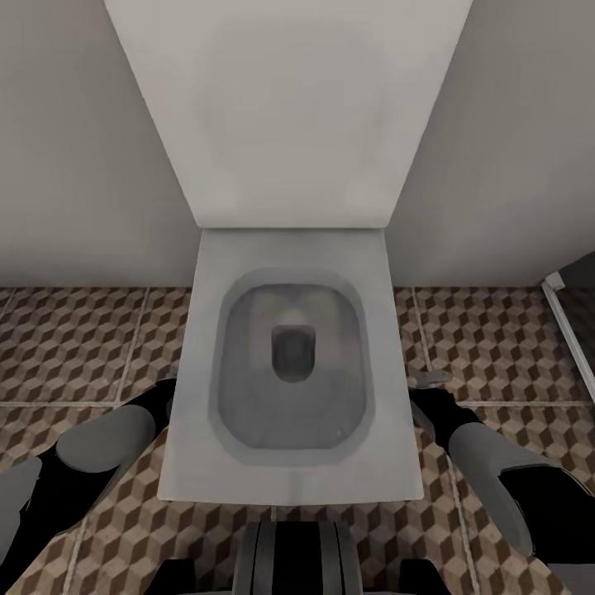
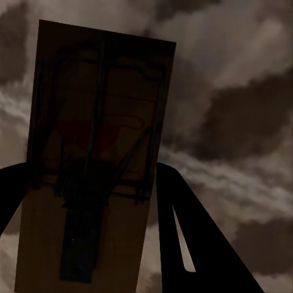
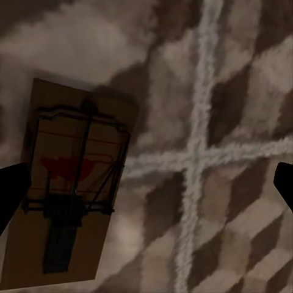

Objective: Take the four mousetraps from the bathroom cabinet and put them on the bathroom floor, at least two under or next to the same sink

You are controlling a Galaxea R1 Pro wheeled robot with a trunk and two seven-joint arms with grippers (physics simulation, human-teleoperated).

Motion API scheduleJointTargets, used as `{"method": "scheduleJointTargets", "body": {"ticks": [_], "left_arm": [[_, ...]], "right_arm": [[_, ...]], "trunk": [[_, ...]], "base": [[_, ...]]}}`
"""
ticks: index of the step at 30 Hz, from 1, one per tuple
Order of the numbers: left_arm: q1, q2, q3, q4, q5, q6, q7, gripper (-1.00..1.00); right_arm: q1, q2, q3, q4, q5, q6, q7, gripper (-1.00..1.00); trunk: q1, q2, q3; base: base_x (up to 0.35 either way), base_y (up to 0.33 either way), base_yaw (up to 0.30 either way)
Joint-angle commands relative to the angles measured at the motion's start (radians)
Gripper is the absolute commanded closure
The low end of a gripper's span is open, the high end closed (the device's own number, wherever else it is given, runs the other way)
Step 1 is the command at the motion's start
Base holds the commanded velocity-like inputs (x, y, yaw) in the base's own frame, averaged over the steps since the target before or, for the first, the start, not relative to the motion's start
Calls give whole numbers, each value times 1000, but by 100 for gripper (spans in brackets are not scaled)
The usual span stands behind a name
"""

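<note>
A brown wooden mousetrap (image 2: 97, 159) with a dark wire spring sits between the two dark fingers of my left gripper (image 2: 91, 207), which is shut on it above blurred patterned floor. A second mousetrap (image 3: 70, 183) with a red mark lies against the bathroom floor (image 3: 232, 201) tiles, next to one finger (image 3: 12, 189) of my right gripper (image 3: 146, 189), whose fingers stand wide apart and open. In the head view both arms reach down beside a toilet, and the right gripper (image 1: 430, 388) is low over the bathroom floor (image 1: 74, 339). The cabinet and sink are out of view.
A white toilet (image 1: 289, 372) with its lid raised stands directly ahead between my arms, against a pale wall (image 1: 74, 149). Cube-patterned tiles spread on both sides. A dark doorway or frame edge (image 1: 570, 322) shows at the far right.
</note>
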State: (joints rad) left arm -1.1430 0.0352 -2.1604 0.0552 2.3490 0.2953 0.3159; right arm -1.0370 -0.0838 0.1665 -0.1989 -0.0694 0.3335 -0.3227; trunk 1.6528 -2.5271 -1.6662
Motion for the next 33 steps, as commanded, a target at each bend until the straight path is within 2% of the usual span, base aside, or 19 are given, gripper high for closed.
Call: {"method": "scheduleJointTargets", "body": {"ticks": [1,11,14,19,33], "left_arm": [[-1,0,-9,0,7,6,2,100],[-1,2,-2,0,7,36,4,100],[-1,1,26,-1,7,76,5,100],[-1,-5,51,-1,7,93,5,100],[-1,-7,57,-1,7,91,4,100]], "right_arm": [[0,-1,8,-2,-7,7,-4,-100],[0,1,7,-1,-7,7,-4,-100],[0,2,7,-1,-7,7,-4,-100],[0,1,7,-1,-8,7,-3,-100],[0,2,7,-2,-9,7,-1,-100]], "trunk": [[0,0,-1],[0,0,-1],[0,0,-1],[0,0,-1],[0,0,-1]], "base": [[0,0,0],[0,0,0],[0,0,0],[0,0,0],[0,0,0]]}}
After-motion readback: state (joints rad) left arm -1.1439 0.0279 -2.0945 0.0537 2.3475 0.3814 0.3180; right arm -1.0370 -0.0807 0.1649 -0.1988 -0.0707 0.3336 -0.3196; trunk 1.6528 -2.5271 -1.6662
